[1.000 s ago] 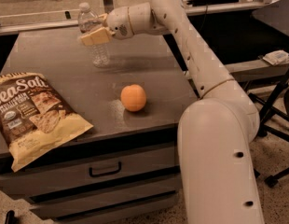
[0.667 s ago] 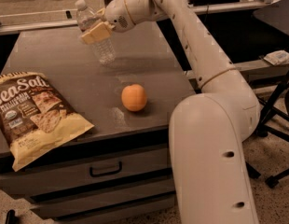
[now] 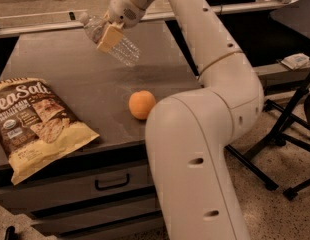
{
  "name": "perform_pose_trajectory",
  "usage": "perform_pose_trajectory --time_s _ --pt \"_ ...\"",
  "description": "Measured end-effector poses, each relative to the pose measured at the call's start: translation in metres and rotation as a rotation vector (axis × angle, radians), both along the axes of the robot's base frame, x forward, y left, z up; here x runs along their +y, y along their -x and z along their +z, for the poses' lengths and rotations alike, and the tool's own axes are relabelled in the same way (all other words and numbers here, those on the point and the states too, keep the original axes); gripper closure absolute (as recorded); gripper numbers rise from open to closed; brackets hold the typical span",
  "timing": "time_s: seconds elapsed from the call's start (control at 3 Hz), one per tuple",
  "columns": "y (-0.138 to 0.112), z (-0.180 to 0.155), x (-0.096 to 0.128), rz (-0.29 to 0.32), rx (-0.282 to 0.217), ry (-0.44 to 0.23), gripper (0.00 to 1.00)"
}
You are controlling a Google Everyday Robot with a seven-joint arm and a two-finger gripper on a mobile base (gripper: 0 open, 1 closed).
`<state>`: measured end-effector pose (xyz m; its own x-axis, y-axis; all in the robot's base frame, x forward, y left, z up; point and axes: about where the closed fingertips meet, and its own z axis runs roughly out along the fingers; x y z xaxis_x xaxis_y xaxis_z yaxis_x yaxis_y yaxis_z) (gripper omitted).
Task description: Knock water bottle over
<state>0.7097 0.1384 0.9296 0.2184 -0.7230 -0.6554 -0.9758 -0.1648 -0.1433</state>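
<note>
The gripper (image 3: 111, 35) sits over the far part of the grey tabletop (image 3: 60, 64), at the top of the view, closed around the water bottle (image 3: 126, 50). One tan finger pad (image 3: 107, 39) lies flat across the bottle's middle, while the other finger is hidden behind it. The clear ribbed bottle is steeply tilted in that grip: its cap (image 3: 84, 18) points up and to the left, toward the back edge of the table, and its base slants down and to the right, seemingly raised off the surface, though whether it touches cannot be told for sure. A faint dark patch lies on the tabletop just beneath and to the right of the base. From the gripper the white arm (image 3: 215, 49) runs right, bends at an elbow, and drops into a thick segment that fills the foreground. Just left of that segment an orange (image 3: 141, 104) rests on the table, well apart from the bottle and nearer the front edge. Further left, at the front corner, lies a Sea Salt chip bag (image 3: 37, 124) — flat, its bottom end hanging slightly past the edge. Below the tabletop a drawer front shows a dark handle (image 3: 112, 183). To the right, black stand legs (image 3: 282, 134) spread over a speckled floor.
</note>
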Motion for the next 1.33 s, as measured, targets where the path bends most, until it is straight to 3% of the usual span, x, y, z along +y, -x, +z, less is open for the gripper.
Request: perform_pose_trajectory --time_s 0.33,0.67,1.33 --pt "0.007 -0.011 -0.011 0.017 0.008 0.104 0.84" --pt "0.008 -0.02 -0.023 -0.005 0.005 0.145 0.61" --pt "0.004 -0.011 -0.034 -0.075 -0.157 0.195 0.14"
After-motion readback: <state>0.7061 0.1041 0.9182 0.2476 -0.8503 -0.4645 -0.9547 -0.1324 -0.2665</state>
